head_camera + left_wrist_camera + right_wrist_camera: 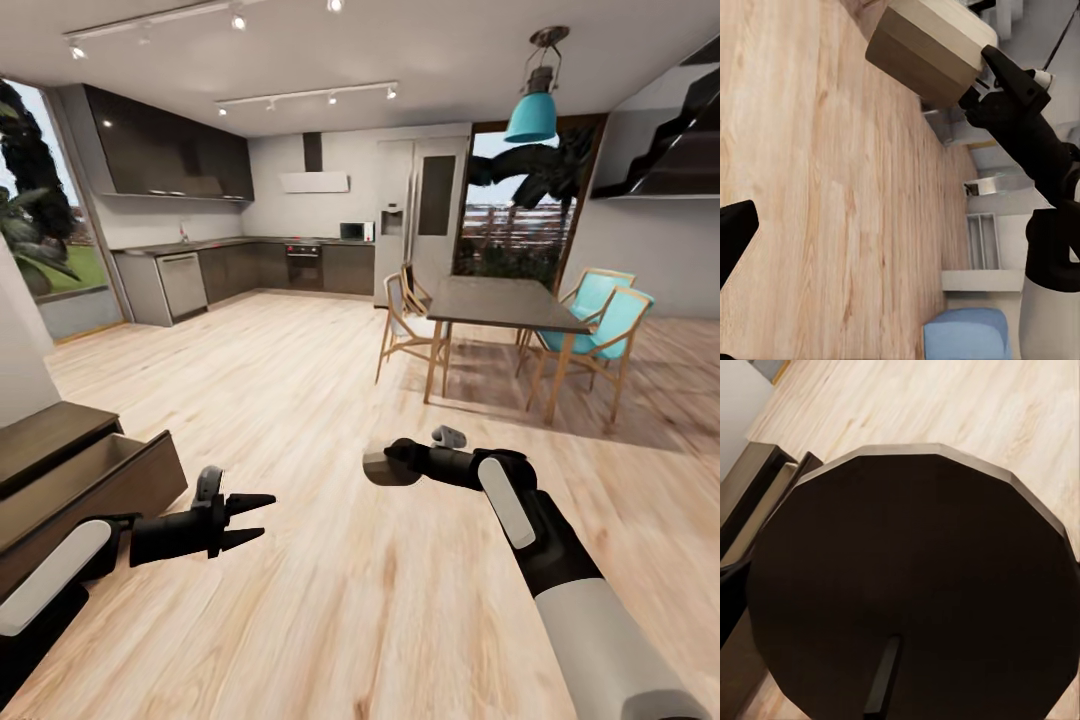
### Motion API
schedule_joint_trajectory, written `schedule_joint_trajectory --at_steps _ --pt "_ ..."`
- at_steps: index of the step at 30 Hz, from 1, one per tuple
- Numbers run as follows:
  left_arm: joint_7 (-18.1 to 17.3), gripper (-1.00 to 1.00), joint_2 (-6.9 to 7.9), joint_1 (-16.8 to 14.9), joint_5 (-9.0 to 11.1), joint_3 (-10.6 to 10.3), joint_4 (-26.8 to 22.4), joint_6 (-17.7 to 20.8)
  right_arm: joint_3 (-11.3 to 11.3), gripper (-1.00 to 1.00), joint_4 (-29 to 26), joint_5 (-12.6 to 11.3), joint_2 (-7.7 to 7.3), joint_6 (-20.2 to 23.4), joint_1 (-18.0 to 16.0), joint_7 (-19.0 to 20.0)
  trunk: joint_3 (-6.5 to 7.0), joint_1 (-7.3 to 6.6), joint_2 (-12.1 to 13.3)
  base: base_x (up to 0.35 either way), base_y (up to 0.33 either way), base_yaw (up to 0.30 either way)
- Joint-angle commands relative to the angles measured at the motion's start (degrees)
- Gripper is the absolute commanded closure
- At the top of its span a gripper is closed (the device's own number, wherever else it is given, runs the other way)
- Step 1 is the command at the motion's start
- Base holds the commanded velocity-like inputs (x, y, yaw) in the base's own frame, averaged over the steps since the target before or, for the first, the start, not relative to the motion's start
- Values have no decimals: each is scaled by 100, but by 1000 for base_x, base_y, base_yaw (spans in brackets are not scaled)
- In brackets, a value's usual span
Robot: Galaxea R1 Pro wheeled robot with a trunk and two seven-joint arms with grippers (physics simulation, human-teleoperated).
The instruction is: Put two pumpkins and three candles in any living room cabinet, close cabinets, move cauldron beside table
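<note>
A: Room first. Pale plank floor [330,600], dark-topped dining table [505,300] with turquoise chairs [600,320] well off, black kitchen cupboards [170,155] beyond.

B: The task unit?

A: Long low dark brown wooden cabinet [70,480] beside the left arm, one drawer [95,462] pulled out, pale inside. What it holds, I cannot tell.

B: Arms?

A: Right gripper [395,467], jaws clenched on a short stubby tan-beige candle [926,45], carried above the floor, short of the drawer. Left gripper [250,520], jaws released, nothing held.

B: Progress?

A: Judging so: this candle yet to go in, cabinet yet to close. Pumpkins, other candles, cauldron: standing unknown.
</note>
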Motion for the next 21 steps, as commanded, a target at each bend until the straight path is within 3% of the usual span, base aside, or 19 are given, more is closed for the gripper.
schedule_joint_trajectory --at_steps 1,14,21 --pt "-49 -100 4 -8 -39 -11 4 4 -6 100 -6 20 -1 22 -3 49 -6 2 -3 315 -145 291" --pt "-49 -100 -1 -8 -31 -12 12 4 0 100 0 15 7 24 -3 48 -6 2 -3 298 -147 291" --pt "-76 -100 -2 -8 5 -11 13 4 -4 100 -2 15 5 26 -3 48 -6 2 -3 56 -36 291"
